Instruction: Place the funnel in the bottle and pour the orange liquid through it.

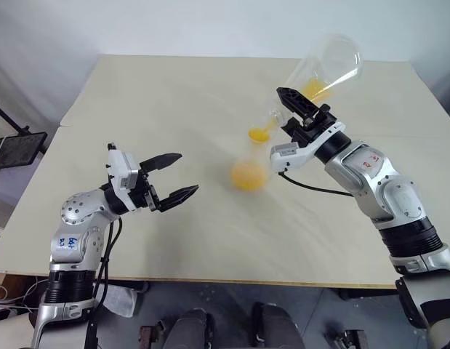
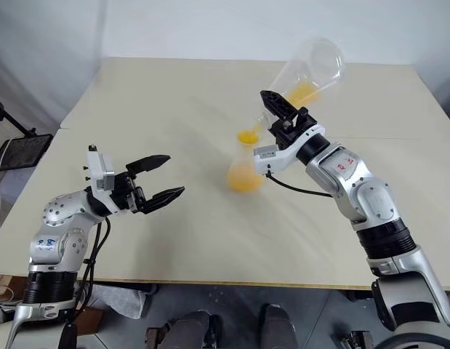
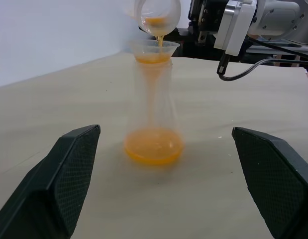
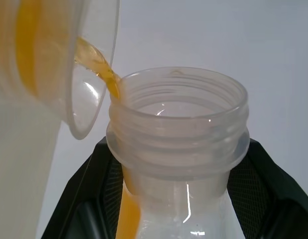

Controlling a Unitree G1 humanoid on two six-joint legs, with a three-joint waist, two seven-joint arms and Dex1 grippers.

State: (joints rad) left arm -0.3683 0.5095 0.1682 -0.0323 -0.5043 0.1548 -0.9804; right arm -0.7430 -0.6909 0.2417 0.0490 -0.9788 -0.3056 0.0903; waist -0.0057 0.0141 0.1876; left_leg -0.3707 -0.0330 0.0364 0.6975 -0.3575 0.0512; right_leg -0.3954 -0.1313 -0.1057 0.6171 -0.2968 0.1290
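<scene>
The bottle (image 1: 248,169), a slim clear flask, stands upright mid-table with the small clear funnel (image 3: 154,50) seated in its mouth. My right gripper (image 1: 288,102) is shut on the neck of a wide-mouthed clear flask (image 1: 328,64), tilted mouth-down over the funnel. Orange liquid (image 3: 158,39) runs in a thin stream from that mouth into the funnel. More of it pools in the bottle's base (image 3: 154,147), and some remains in the tilted flask (image 1: 315,90). My left gripper (image 1: 187,173) hangs open to the left of the bottle, pointing at it, holding nothing.
The beige table (image 1: 174,94) stretches wide around the bottle, its front edge near me. A black stand with a dark tray (image 1: 17,149) sits off the table's left side. A cable (image 1: 312,187) loops under my right wrist.
</scene>
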